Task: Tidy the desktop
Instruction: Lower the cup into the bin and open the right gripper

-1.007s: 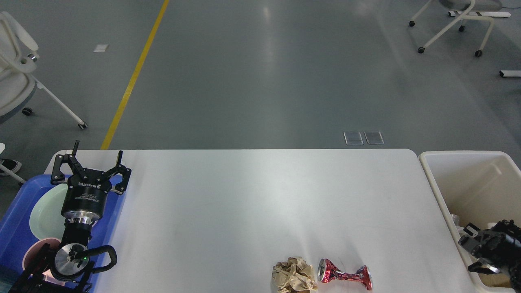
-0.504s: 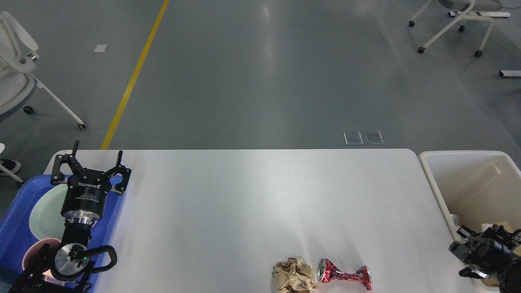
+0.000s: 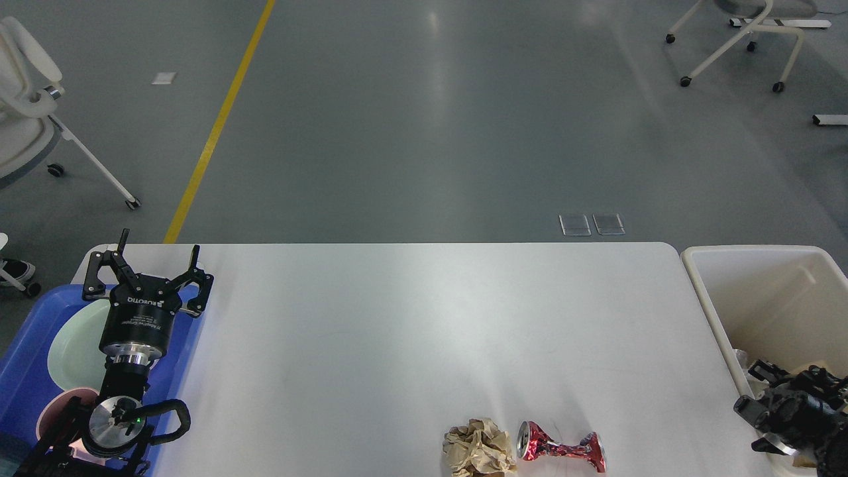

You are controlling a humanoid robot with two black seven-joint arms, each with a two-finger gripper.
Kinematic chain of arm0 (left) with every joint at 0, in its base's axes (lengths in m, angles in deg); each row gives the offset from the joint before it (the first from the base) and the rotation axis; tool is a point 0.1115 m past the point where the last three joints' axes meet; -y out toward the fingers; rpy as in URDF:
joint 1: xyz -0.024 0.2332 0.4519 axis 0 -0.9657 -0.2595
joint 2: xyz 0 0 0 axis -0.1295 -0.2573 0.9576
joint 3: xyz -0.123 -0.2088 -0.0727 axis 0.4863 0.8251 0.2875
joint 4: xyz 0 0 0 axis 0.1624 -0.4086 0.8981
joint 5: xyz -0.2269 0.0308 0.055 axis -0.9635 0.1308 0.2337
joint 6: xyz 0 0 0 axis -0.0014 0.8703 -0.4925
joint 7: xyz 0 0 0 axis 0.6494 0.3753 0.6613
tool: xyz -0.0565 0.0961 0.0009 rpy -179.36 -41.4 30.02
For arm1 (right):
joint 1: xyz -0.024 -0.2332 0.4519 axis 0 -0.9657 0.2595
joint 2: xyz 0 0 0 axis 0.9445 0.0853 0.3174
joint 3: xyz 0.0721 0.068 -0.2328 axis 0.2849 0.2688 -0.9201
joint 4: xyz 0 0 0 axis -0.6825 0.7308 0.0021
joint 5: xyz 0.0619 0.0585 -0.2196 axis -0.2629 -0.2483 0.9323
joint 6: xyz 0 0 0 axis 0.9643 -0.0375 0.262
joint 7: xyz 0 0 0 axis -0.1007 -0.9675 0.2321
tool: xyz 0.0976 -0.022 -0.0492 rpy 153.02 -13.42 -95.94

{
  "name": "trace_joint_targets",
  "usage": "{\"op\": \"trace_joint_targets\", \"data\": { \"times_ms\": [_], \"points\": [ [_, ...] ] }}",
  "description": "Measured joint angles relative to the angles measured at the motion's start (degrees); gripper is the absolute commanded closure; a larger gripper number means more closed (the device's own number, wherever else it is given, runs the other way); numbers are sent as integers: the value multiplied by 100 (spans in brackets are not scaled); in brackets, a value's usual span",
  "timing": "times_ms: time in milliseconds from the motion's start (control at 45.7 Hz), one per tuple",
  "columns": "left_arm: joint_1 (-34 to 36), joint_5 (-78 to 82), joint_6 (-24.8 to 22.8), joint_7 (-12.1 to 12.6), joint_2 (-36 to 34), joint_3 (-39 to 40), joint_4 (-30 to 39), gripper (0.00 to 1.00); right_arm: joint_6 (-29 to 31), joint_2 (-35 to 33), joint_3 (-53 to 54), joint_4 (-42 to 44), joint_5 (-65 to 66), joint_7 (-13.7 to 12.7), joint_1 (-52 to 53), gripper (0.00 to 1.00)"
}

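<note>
Head view: desktop fills the lower frame, with a crumpled paper ball and a crushed red can side by side, just apart, at its near edge toward the right corner. Left gripper hangs with fingers spread over the blue tray at the left edge; right gripper sits at the bin, its finger state too dark to tell. Judged next step: right arm takes the can, approaching from above and pinching the narrow crushed waist so it cannot roll.

Right gripper sits higher and nearer the desktop edge than a second ago, at the bin's near wall; left-side chair shifted.
</note>
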Motion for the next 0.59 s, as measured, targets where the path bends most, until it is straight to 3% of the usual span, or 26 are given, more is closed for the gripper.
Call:
{"op": "trace_joint_targets", "data": {
  "times_ms": [328,591],
  "points": [
    [0,0,0,0,0,0,-1,4,186,-139,20,-187,0,0,221,0],
    [0,0,0,0,0,0,-1,4,1486,-969,-50,-1675,671,-1,1641,0]
  ]
}}
